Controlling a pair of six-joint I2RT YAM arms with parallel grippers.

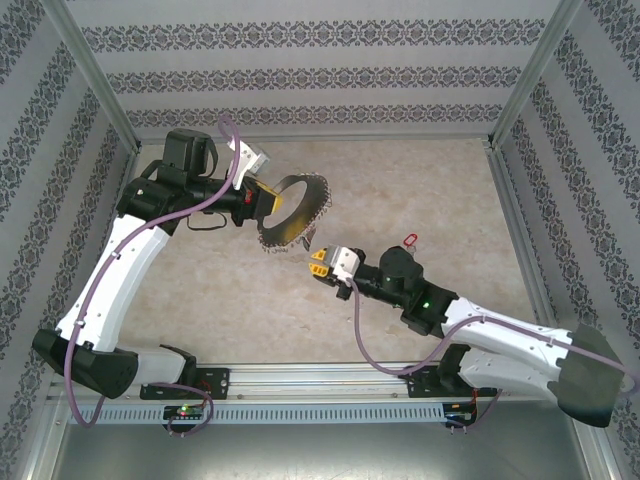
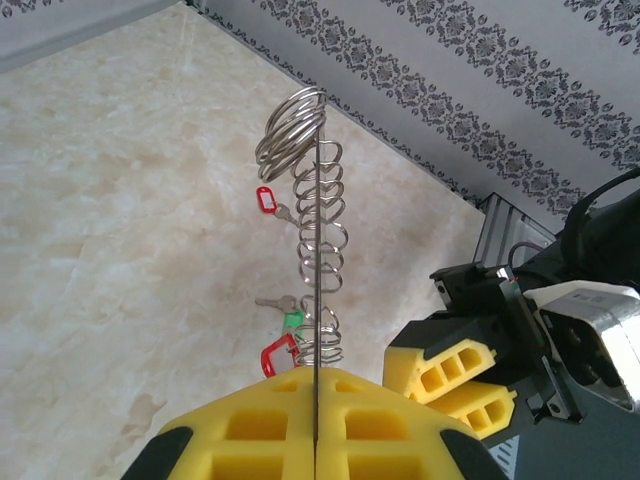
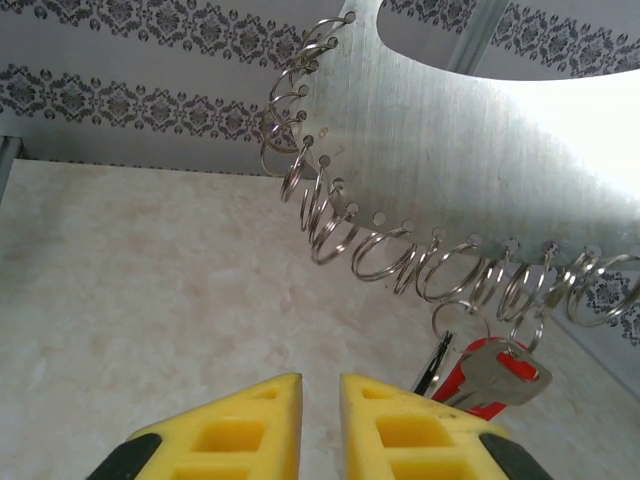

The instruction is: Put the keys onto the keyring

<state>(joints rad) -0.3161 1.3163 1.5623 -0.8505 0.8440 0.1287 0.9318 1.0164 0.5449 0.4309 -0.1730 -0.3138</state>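
left end effector (image 2: 315,385) clamped shut on the large thin grey metal keyring (image 3: 450,150), edge-on between its pads and raised off the counter (image 3: 120,300); silvery split rings fringe the rim. right end effector (image 3: 320,410) sits just under that fringe, its pads a slim gap apart with nothing visibly between them. a silver key with red plastic head (image 3: 497,375) hangs just right of it. to do this well: aim at one ring and keep the left grip rigid.

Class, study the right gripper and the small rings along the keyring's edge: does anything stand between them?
Nothing visible does. In the right wrist view, open air over the table separates the right gripper from the rings of the keyring. A red-headed key hangs to the right of that gap, not across it.
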